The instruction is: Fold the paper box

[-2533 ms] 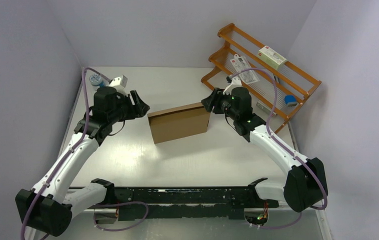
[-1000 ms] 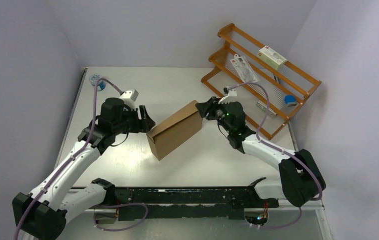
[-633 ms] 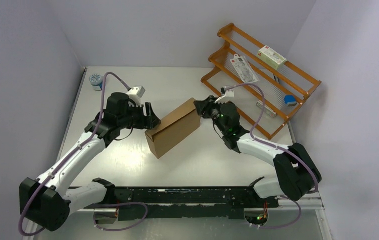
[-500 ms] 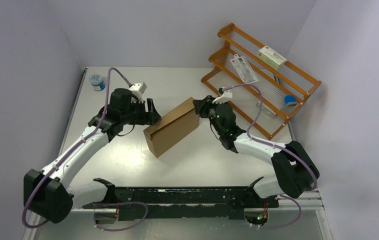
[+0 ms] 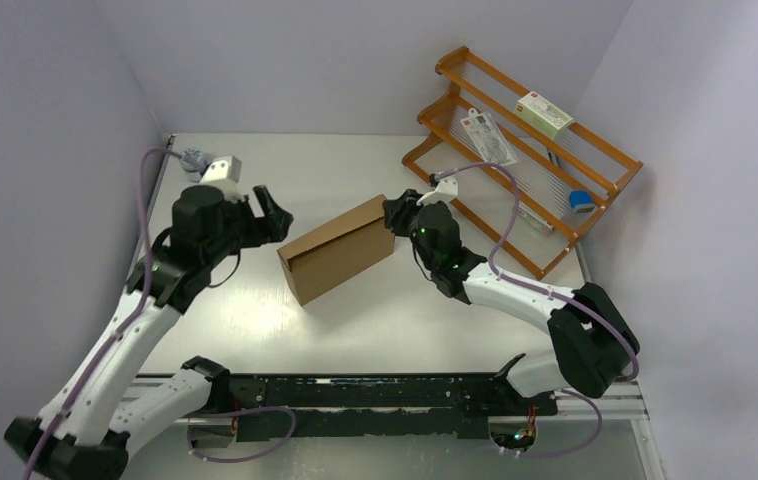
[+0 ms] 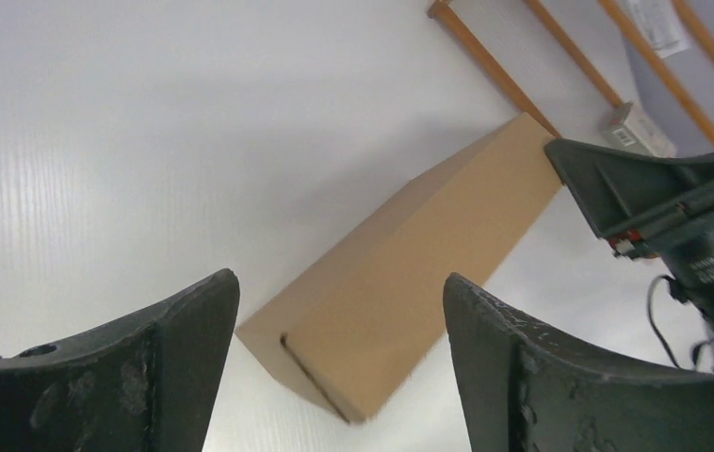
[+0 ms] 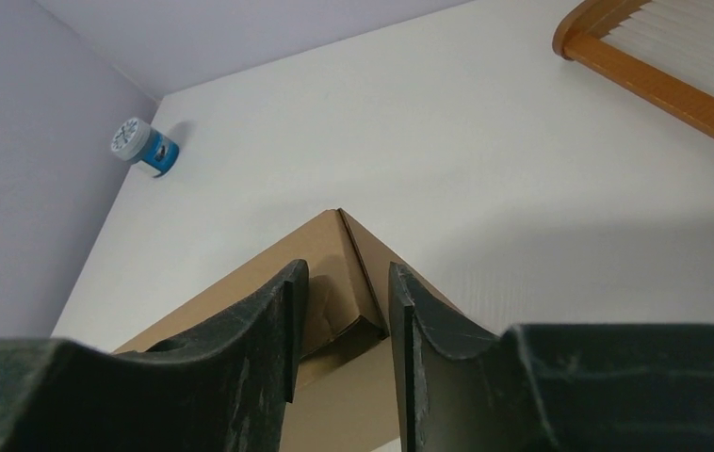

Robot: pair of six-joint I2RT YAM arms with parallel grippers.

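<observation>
The paper box [image 5: 338,248] is a closed brown cardboard mailer lying at a slant in the middle of the table. It also shows in the left wrist view [image 6: 410,254] and the right wrist view [image 7: 334,240]. My right gripper [image 5: 392,212] is at the box's far right corner. In the right wrist view the gripper [image 7: 348,271] is nearly closed, with that corner pinched between its jaws. My left gripper [image 5: 273,213] is open and empty, a short way left of the box and apart from it. In its own view the gripper [image 6: 339,281] frames the box's near end.
A wooden rack [image 5: 515,150] stands at the back right, holding a white carton with a red label [image 5: 543,112], a packet and a blue item [image 5: 581,199]. A small blue and white pot [image 5: 191,158] sits at the back left corner, behind the left arm.
The box has turned and slid left with the right gripper at its far corner. The left gripper, which was close to the box's left end, has drawn back to the left.
</observation>
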